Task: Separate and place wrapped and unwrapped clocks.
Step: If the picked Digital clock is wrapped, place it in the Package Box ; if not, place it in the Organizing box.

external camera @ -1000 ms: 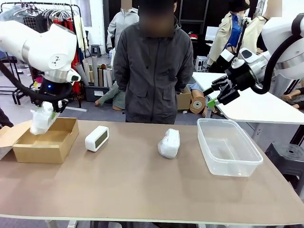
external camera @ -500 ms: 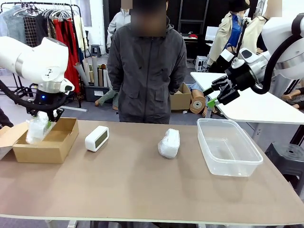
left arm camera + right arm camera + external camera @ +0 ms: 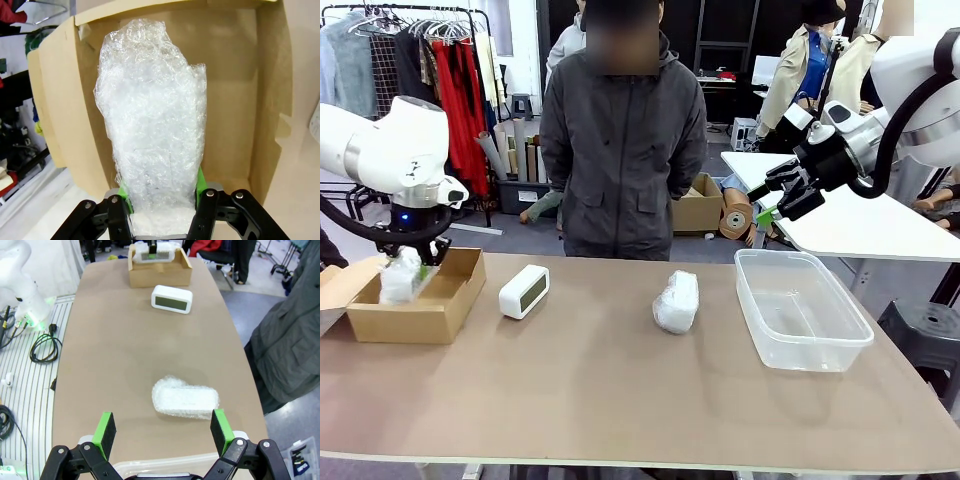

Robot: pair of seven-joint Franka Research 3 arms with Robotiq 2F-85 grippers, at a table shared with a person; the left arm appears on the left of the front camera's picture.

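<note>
My left gripper [image 3: 410,262] is shut on a wrapped clock [image 3: 400,277], a white lump in crinkly plastic, and holds it down inside the brown cardboard box [image 3: 442,310] at the table's left end. In the left wrist view the wrapped clock [image 3: 152,130] stands between the green pads [image 3: 200,179] over the box floor [image 3: 227,115]. A second wrapped clock [image 3: 677,301] lies mid-table. The bare white clock [image 3: 524,291] stands beside the box. My right gripper [image 3: 782,199] hangs open, high above the table's right side. From the right wrist I see the wrapped clock [image 3: 185,400] and the bare clock [image 3: 172,299].
A clear plastic tub [image 3: 854,335] sits at the table's right. A person in a grey jacket [image 3: 623,140] stands at the far edge behind the middle. The box's flap [image 3: 342,285] hangs out to the left.
My left gripper has come down and slightly left with the wrapped clock, lowering it into the cardboard box. The person has shifted a little left. The right arm has stayed still.
</note>
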